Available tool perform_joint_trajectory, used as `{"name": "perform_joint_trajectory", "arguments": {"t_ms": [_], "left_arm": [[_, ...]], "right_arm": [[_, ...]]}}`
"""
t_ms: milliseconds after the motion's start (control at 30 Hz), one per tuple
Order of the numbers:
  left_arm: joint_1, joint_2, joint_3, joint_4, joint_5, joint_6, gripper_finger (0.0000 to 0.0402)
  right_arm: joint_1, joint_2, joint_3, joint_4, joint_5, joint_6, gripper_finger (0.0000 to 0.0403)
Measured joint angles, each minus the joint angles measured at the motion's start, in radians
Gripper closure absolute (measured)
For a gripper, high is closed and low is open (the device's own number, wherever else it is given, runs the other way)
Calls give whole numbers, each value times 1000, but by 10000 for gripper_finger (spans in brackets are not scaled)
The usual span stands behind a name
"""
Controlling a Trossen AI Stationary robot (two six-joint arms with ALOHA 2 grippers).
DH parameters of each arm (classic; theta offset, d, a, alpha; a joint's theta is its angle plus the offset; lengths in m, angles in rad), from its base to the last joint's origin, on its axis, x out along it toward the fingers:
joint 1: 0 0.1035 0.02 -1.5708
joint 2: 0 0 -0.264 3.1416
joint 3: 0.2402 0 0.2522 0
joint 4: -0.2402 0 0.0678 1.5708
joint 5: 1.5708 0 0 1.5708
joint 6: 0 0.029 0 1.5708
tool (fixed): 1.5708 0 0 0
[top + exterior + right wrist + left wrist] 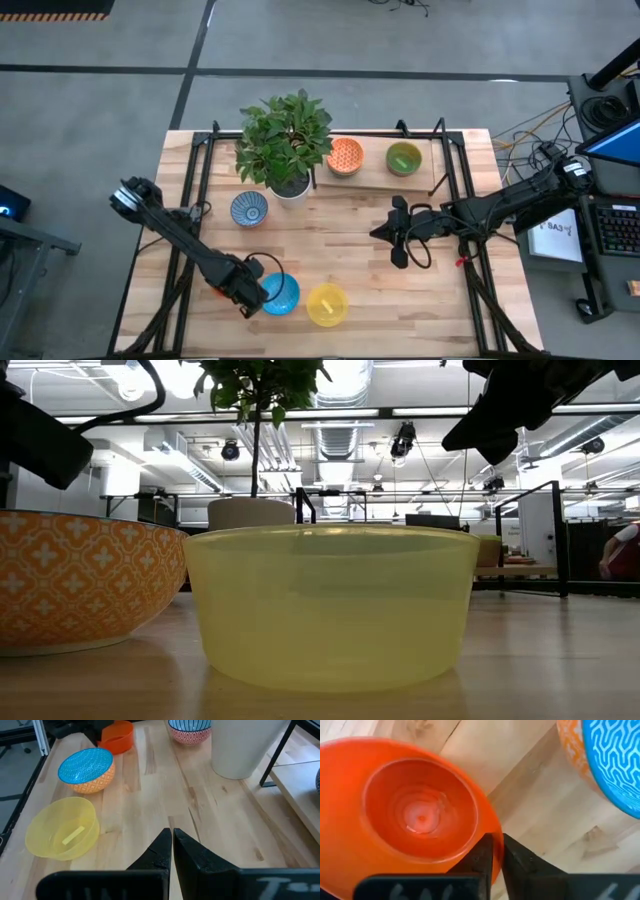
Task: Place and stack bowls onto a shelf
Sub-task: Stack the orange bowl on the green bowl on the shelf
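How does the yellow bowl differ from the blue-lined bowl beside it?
The yellow bowl is plain and see-through; the blue-lined bowl is opaque, with white squiggles inside and an orange pattern outside. The yellow bowl holds a small yellow strip; the blue-lined one looks empty. Both are round and upright.

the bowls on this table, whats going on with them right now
The left gripper is shut on the rim of a plain orange-red bowl near the front left of the table, beside a blue-patterned bowl and a yellow bowl. The right gripper waits shut and empty over mid-table. On the shelf at the back sit an orange patterned bowl and a green bowl.
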Motion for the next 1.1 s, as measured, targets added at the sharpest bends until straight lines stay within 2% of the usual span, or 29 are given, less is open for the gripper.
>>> {"name": "perform_joint_trajectory", "arguments": {"t_ms": [200, 300, 500, 633, 733, 833, 933, 1033, 1100], "left_arm": [[-3, -44, 12, -13, 152, 67, 400], [-5, -67, 74, -93, 159, 158, 401], [13, -75, 278, -279, 23, 371, 402], [45, -75, 418, -255, -172, 528, 402], [78, -76, 500, -158, -238, 684, 402], [113, -75, 551, -18, -223, 871, 401], [150, -75, 561, 112, -143, 1036, 401], [184, -72, 556, 149, -78, 1139, 401], [202, -63, 554, 145, -58, 1183, 401]], "right_arm": [[0, 0, 0, 0, 0, -6, 394], [0, 0, 0, 0, 0, -9, 394], [0, 0, 0, 0, 0, -17, 394], [0, 0, 0, 5, -1, -31, 394], [0, 0, 0, 27, -11, -50, 394], [0, 0, 0, 66, -100, -81, 393], [0, 0, 0, 137, -232, -109, 393], [0, 0, 1, 205, -348, -113, 380], [1, 0, 11, 227, -375, -114, 361]]}}
